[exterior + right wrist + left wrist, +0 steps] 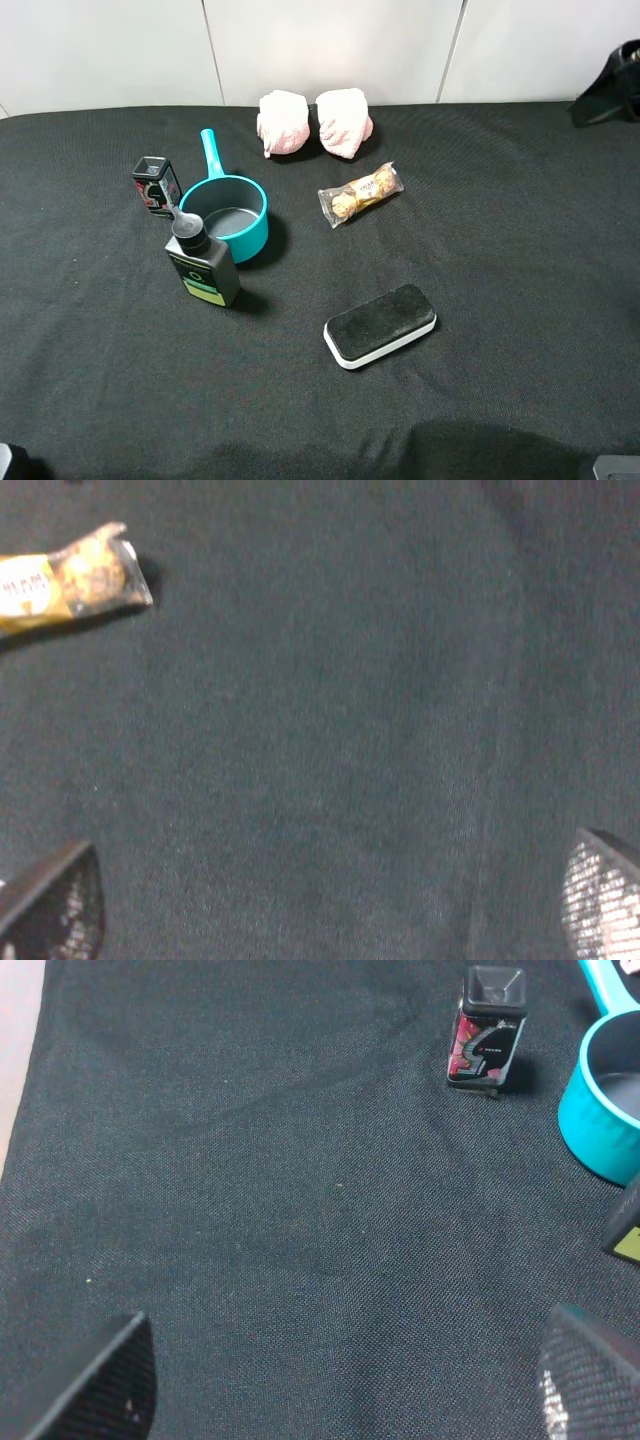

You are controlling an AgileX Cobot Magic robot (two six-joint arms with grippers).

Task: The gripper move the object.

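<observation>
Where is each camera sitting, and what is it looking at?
High camera: up above, looking down on the black cloth with eraser, teal pot and snack packet; hardly any robot shows.
Left wrist camera: on the left arm, facing the cloth, small box and the pot; tips of the open left pincer show.
Right wrist camera: on the right arm, facing cloth and snack packet; tips of the open right pincer show.
Shared: high and left see pot and box; high and right see packet.
</observation>
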